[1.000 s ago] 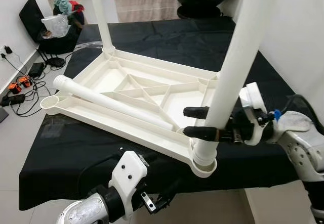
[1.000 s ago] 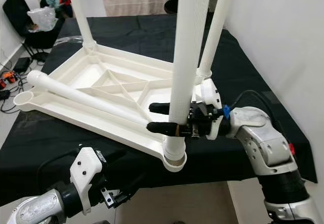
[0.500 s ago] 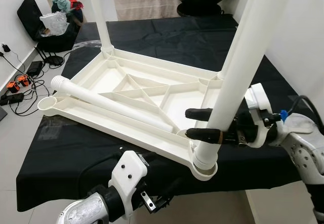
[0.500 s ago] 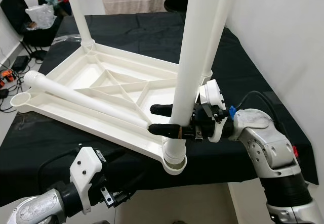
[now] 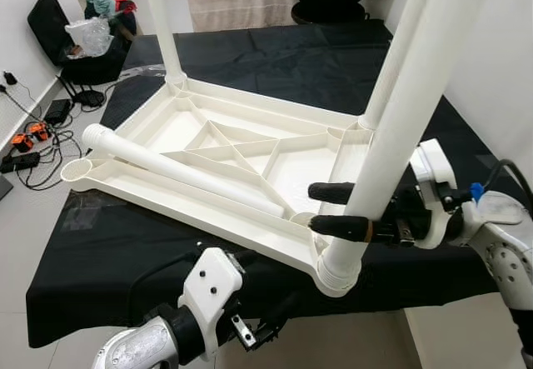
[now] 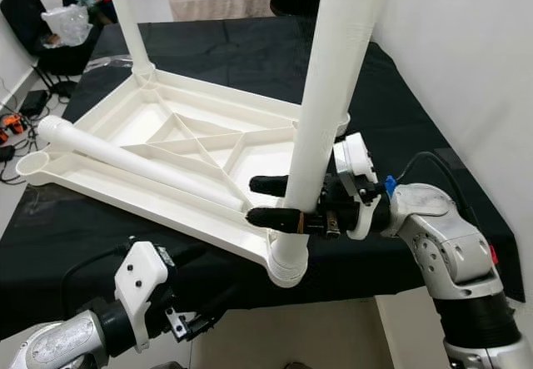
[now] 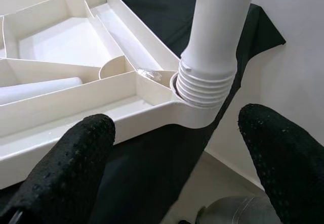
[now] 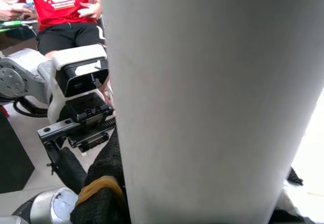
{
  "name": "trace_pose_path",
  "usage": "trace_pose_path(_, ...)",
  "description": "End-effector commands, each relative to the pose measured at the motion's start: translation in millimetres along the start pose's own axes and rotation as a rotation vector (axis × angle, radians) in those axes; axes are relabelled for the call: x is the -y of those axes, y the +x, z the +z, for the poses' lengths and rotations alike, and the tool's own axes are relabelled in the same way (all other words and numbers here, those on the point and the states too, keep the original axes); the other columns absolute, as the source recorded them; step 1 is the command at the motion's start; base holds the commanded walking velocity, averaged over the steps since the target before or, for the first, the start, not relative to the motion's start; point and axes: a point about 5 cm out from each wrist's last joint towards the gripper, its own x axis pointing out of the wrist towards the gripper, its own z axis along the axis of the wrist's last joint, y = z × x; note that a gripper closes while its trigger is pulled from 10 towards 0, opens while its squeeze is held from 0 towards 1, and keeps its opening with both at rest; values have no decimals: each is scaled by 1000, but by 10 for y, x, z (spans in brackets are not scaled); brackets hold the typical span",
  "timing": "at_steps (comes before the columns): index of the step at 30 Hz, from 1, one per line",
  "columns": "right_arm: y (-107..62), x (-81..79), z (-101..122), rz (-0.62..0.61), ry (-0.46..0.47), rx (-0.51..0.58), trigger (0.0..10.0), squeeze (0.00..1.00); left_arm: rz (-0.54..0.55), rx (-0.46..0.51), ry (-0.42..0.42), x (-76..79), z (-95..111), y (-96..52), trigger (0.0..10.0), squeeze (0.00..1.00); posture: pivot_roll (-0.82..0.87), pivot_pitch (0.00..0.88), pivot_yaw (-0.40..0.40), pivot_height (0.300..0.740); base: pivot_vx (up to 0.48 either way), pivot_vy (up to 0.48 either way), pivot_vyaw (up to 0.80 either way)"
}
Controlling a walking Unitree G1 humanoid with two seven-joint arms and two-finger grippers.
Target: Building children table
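A white plastic table top [image 5: 191, 198] lies upside down on a black cloth. Legs stand in its far left corner [image 5: 162, 27] and far right corner [image 5: 385, 77]. My right gripper [image 5: 314, 206] is shut on a third leg [image 5: 400, 127] just above the near right corner. This leg leans to the right, and its threaded end [image 7: 205, 85] sits partly out of the corner socket [image 7: 174, 85]. A loose leg [image 5: 175, 169] lies across the table top. The near left socket [image 5: 77, 169] holds nothing. My left gripper [image 7: 177, 153] hangs open below the table's front edge, under that near right corner.
The black-covered table [image 5: 275, 61] ends close in front of me, and a white wall [image 5: 500, 69] stands on the right. A black chair with bags [image 5: 75, 40] and floor cables [image 5: 29, 136] are at the left. A person in a red shirt [image 8: 61, 6] sits behind.
The held leg has tipped further to the right, with my right gripper moving slightly right along with it. The left arm stays where it was.
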Motion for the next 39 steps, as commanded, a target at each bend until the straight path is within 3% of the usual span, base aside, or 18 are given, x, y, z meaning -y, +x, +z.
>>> trace_pose_path(1,21,-51,-28,28,-2,-20,10000,0,-9,-12,4,2,-18,-16,10000,0,82,115,11,740,0,0,0)
trace_pose_path(22,55,64,-216,-83,-19,-118,10000,0,-6,-8,17,-3,-1,-17,10000,0,85,117,11,740,0,0,0)
trace_pose_path(30,105,379,-338,-423,-89,-166,10000,0,-3,0,26,-15,17,0,10000,0,81,120,14,740,0,0,0)
trace_pose_path(39,48,574,-383,-596,-84,-190,10000,0,5,6,31,-23,31,6,10000,0,83,122,11,740,0,0,0)
